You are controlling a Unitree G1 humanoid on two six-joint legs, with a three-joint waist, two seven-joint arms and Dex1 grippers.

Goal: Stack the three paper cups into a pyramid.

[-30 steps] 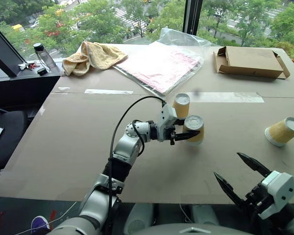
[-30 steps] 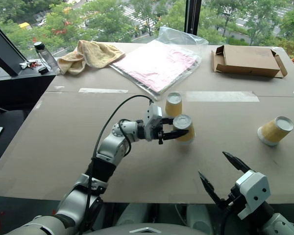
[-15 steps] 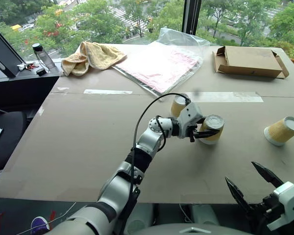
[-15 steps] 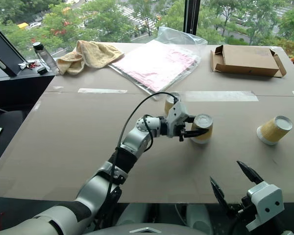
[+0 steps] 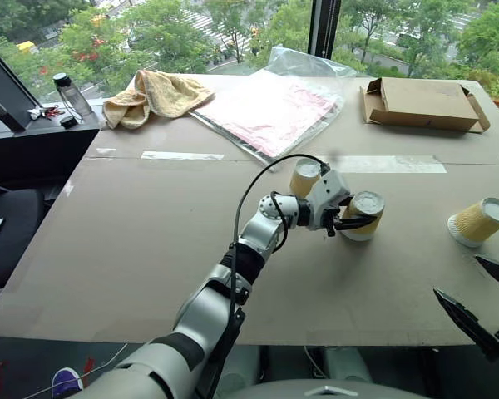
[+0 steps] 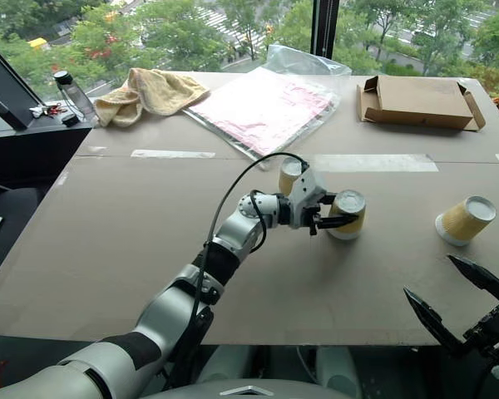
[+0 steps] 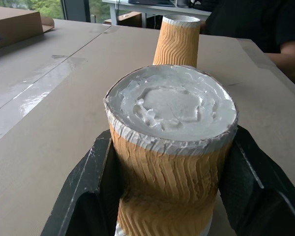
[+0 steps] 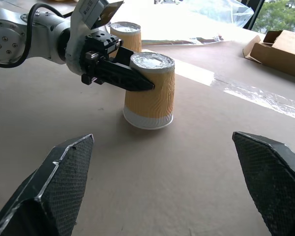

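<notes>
In the past second my left gripper (image 5: 355, 223), clamped on an upturned paper cup (image 5: 362, 214), had slid it rightward, away from the second cup (image 5: 304, 178), widening the pyramid's base, while my open right gripper (image 5: 485, 301) retreated.

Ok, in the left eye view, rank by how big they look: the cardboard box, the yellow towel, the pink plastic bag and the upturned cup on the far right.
1. pink plastic bag
2. cardboard box and yellow towel: they look about alike, so I won't rank them
3. upturned cup on the far right, clearly the smallest, though it sits nearer the camera than the others
</notes>
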